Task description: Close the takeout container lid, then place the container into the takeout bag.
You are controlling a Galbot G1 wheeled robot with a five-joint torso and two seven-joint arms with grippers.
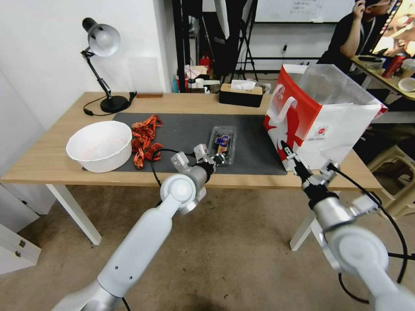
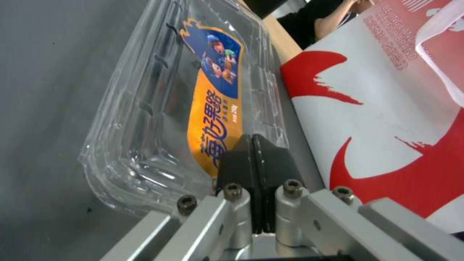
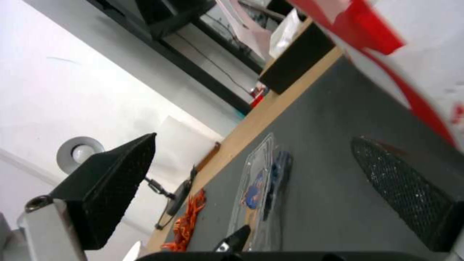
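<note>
The container (image 1: pixel 222 144) is seen lying flat on the dark mat (image 1: pixel 181 129), left of the bag (image 1: pixel 322 116) and well apart from it in the head view. The lid (image 2: pixel 212 90) is seen folded down over the box, its blue-and-orange label facing up. The left gripper (image 1: pixel 215 160) is placed at the container's near end; in the left wrist view its fingers (image 2: pixel 241 159) are pressed together, with nothing between them, their tips resting at the lid's near edge by the label. Actual contact with the plastic cannot be told for sure.

The bag is stood upright on the tabletop (image 1: pixel 56 160), at the mat's right end, mouth open, clear liner visible inside, white handle hanging on the red side. The right gripper (image 1: pixel 286 152) is held just beside the bag's near lower corner, in front of its red-and-white face. In the right wrist view its fingers (image 3: pixel 111 188) are spread wide apart, nothing held, with the container seen farther off between them.

A white bowl (image 1: pixel 100 145) is placed left of the container at the mat's left edge, with orange bits (image 1: pixel 145 140) between bowl and container. A black tissue box (image 1: pixel 241 94) is set behind the container, a desk lamp (image 1: pixel 101 65) behind the bowl.
</note>
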